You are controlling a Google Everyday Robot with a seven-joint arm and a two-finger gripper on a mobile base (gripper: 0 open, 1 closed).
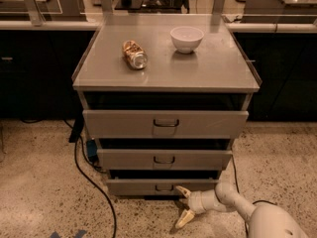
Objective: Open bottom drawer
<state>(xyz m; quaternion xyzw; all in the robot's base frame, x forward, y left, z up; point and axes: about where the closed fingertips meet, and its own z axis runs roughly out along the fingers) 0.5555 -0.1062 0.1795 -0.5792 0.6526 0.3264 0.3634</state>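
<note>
The bottom drawer is the lowest grey front of the cabinet, near the floor, with a small dark pull handle at its middle. My gripper reaches in from the lower right, just right of and slightly below that handle. Its two pale fingers are spread open: one fingertip lies at the drawer front beside the handle, the other hangs lower over the floor. It holds nothing.
The middle drawer and the wider top drawer sit above. On the cabinet top lie a can on its side and a white bowl. A black cable runs over the speckled floor at left.
</note>
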